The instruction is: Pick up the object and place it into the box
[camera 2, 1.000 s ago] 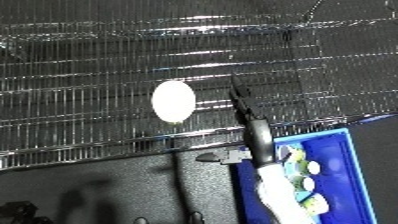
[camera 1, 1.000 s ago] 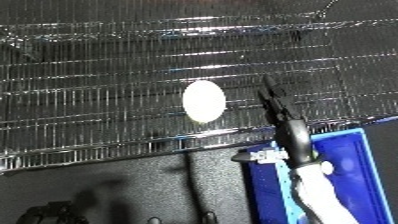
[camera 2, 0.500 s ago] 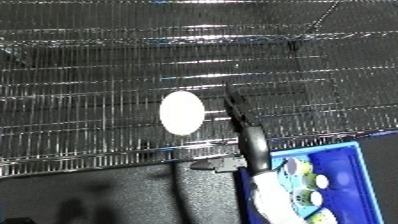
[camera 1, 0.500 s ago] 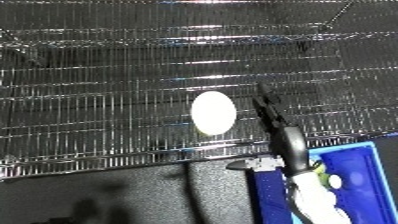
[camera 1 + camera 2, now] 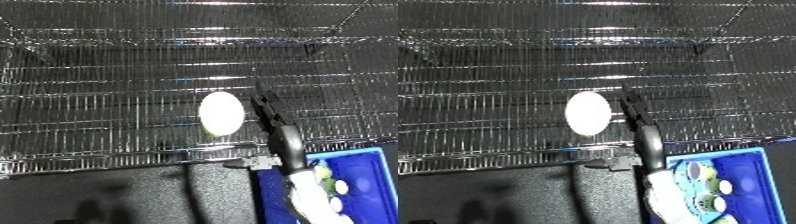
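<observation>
Right hand fingers straight and holding nothing, has crept in to just right of the white flat-topped object on the wire shelf, grasp looks imminent, blue bin waits near right.

Glinting wire shelf, perhaps dark floor below

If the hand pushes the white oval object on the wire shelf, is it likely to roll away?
Probably not. The white oval object looks flat on top and smooth, so it may slide sideways on the wire shelf, though the wires could slow it. Its flat-topped shape may also slip between fingers. The right hand reaches beside it with straight fingers; contact cannot be told.
</observation>
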Tool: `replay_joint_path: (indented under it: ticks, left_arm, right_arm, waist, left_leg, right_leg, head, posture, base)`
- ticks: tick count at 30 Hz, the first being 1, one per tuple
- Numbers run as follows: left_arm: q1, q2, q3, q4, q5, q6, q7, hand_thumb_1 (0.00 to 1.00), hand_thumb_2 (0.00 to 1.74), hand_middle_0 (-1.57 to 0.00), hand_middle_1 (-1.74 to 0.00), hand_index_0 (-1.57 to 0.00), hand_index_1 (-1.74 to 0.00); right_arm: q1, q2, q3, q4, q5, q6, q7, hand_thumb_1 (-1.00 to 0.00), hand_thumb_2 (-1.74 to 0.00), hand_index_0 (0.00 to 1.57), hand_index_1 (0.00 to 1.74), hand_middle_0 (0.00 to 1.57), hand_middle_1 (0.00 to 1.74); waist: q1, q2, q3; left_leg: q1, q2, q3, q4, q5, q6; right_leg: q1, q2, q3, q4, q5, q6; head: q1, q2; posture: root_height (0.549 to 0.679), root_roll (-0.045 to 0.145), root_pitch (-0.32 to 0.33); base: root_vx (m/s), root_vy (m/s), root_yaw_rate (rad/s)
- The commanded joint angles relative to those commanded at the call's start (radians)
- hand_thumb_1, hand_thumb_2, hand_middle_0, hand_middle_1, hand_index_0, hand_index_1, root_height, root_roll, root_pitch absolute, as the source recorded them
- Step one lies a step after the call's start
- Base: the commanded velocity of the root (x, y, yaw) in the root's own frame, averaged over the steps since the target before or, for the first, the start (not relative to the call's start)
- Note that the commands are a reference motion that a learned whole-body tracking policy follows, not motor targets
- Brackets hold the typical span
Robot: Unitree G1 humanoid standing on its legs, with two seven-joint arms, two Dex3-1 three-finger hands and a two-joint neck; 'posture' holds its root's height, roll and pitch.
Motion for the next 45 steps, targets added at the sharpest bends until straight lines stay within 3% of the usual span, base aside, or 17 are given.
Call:
replay_joint_path:
  ticks: [9, 15, 19, 31, 45]
  left_arm:
    - [-0.01, -0.005, -0.019, -0.004, 0.0, -0.002, 0.014, 1.0, 1.74, -1.57, -1.74, -1.57, -1.74]
    - [-0.001, 0.001, -0.026, -0.019, -0.005, -0.008, 0.018, 1.0, 1.74, -1.57, -1.74, -1.57, -1.74]
    - [0.002, 0.006, -0.03, -0.031, -0.012, -0.005, 0.022, 1.0, 1.74, -1.57, -1.74, -1.57, -1.74]
    - [0.003, 0.011, -0.038, -0.036, -0.025, -0.019, 0.018, 1.0, 1.74, -1.57, -1.74, -1.57, -1.74]
    - [0.005, 0.009, -0.042, -0.024, -0.025, -0.037, 0.012, 1.0, 1.74, -1.57, -1.74, -1.57, -1.74]
  right_arm:
    - [-0.062, -0.01, 0.011, 0.035, -0.014, -0.005, -0.016, 0.0, 0.0, 0.0, 0.0, 0.0, 0.0]
    - [-0.107, -0.032, 0.004, 0.043, -0.035, -0.006, -0.063, 0.0, 0.0, 0.0, 0.0, 0.0, 0.0]
    - [-0.126, -0.048, 0.0, 0.039, -0.04, -0.001, -0.085, 0.0, 0.0, 0.0, 0.0, 0.0, 0.0]
    - [-0.156, -0.052, 0.01, 0.067, -0.028, -0.008, -0.113, -0.6, -1.04, 0.94, 1.04, 0.94, 1.04]
    - [-0.154, -0.055, 0.002, 0.08, -0.028, -0.002, -0.133, -0.6, -1.04, 0.94, 1.04, 0.94, 1.04]
  waist:
    - [0.014, 0.012, 0.0]
    - [0.024, 0.025, 0.0]
    - [0.029, 0.03, 0.0]
    - [0.037, 0.037, 0.0]
    - [0.033, 0.031, 0.0]
  left_leg:
    - [-0.038, -0.004, 0.001, 0.008, 0.003, 0.0013]
    - [-0.084, -0.008, 0.007, 0.02, 0.005, 0.0056]
    - [-0.119, -0.011, 0.01, 0.037, 0.002, 0.0095]
    - [-0.135, -0.016, 0.009, 0.037, -0.001, 0.0147]
    - [-0.093, -0.008, 0.0, -0.002, 0.014, 0.0105]
  right_leg:
    - [-0.04, -0.0039, -0.007, 0.018, 0.001, 0.0008]
    - [-0.09, -0.0035, -0.012, 0.039, 0.002, 0.0014]
    - [-0.124, -0.0033, -0.014, 0.055, 0.002, 0.0028]
    - [-0.14, -0.0015, -0.013, 0.054, 0.003, 0.004]
    - [-0.104, 0.0039, -0.019, 0.023, 0.009, 0.0009]
  head:
    - [0.032, 0.062]
    - [0.054, 0.117]
    - [0.065, 0.118]
    - [0.08, 0.15]
    - [0.087, 0.16]
  posture:
    - [0.64, 0.044, 0.16]
    - [0.636, 0.041, 0.188]
    - [0.634, 0.04, 0.208]
    - [0.633, 0.038, 0.226]
    - [0.637, 0.037, 0.21]
  base:
    - [-0.02, 0.017, 0.035]
    - [-0.021, 0.026, 0.013]
    - [-0.023, 0.013, 0.005]
    - [-0.017, 0.002, -0.007]
    - [-0.041, -0.016, -0.011]
